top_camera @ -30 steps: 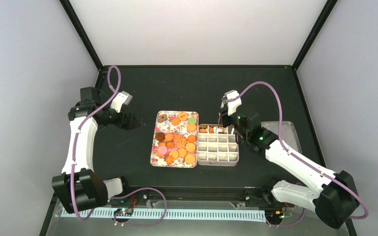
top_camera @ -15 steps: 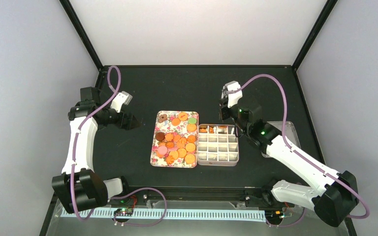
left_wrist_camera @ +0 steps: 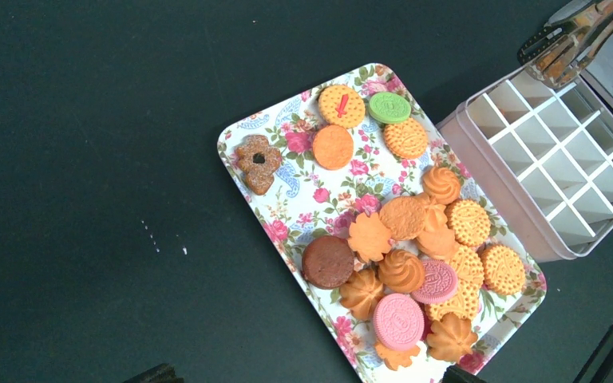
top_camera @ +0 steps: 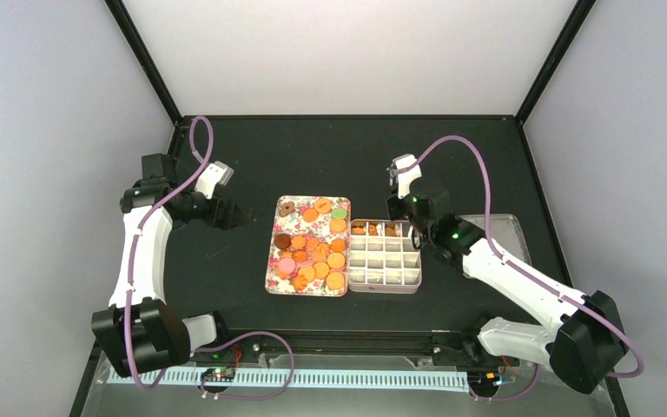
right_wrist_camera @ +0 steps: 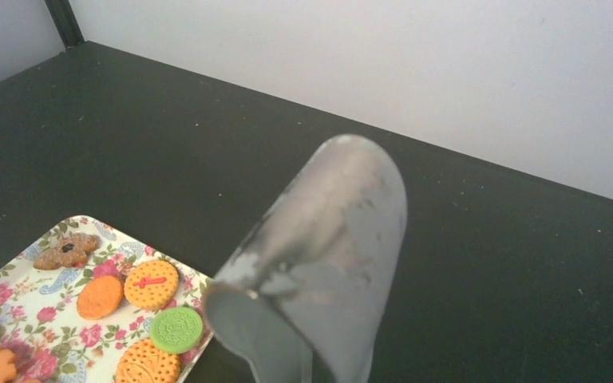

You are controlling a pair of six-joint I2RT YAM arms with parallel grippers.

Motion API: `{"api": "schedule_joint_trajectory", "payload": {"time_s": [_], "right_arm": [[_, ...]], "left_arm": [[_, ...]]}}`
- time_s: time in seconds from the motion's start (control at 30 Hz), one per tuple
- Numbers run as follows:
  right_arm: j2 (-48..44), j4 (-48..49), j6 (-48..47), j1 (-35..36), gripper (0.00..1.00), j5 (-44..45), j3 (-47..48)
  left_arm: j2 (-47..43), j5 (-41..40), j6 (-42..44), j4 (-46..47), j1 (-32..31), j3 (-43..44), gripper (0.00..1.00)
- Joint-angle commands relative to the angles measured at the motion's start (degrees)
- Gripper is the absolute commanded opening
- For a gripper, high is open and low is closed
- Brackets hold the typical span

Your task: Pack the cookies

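My left gripper (top_camera: pixel 233 215): jaws wide, empty, hovered left of tray (left_wrist_camera: pixel 235 136), well apart. Cookies (left_wrist_camera: pixel 403 217) lay crowded on tray; a few sat in divided box's (top_camera: pixel 386 286) far row. My right gripper (top_camera: pixel 397 210) clamped tongs (right_wrist_camera: pixel 327 239) over box's far edge, tray cookies left of tips. Judged best: swing tongs over tray, straddle one isolated cookie, squeeze gently.

There is one flower-patterned rectangular tray (left_wrist_camera: pixel 243 132), one pale pink plastic box with white dividers (left_wrist_camera: pixel 487 191) and one pair of grey metal tongs (right_wrist_camera: pixel 319 255). Small round cookies (left_wrist_camera: pixel 403 217) lie on the tray: one green cookie (left_wrist_camera: pixel 389 107), two pink cookies (left_wrist_camera: pixel 398 321), two brown cookies (left_wrist_camera: pixel 327 262), and orange ones piled too close to count.
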Motion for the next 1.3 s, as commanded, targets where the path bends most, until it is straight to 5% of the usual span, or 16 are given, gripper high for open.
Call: {"api": "schedule_joint_trajectory", "payload": {"time_s": [0.0, 0.43, 0.93, 1.27], "right_arm": [[0.93, 1.74, 0.59, -0.81, 0.18, 1.25, -0.75], [1.22, 1.29, -1.07, 0.91, 0.18, -5.82, 8.97], [30.88, 13.06, 1.24, 10.94, 0.18, -13.02, 28.56], [40.6, 16.76, 1.52, 11.18, 0.27, -13.43, 32.99]], "left_arm": [[0.17, 0.17, 0.45, -0.12, 0.28, 2.21, 0.88], [0.24, -0.82, 0.54, -1.05, 0.33, 2.45, 0.88], [-0.64, -4.34, 1.18, -2.22, 0.45, 1.58, 0.91], [-0.41, -4.25, 1.93, -2.28, 0.65, 1.49, 0.91]]}}
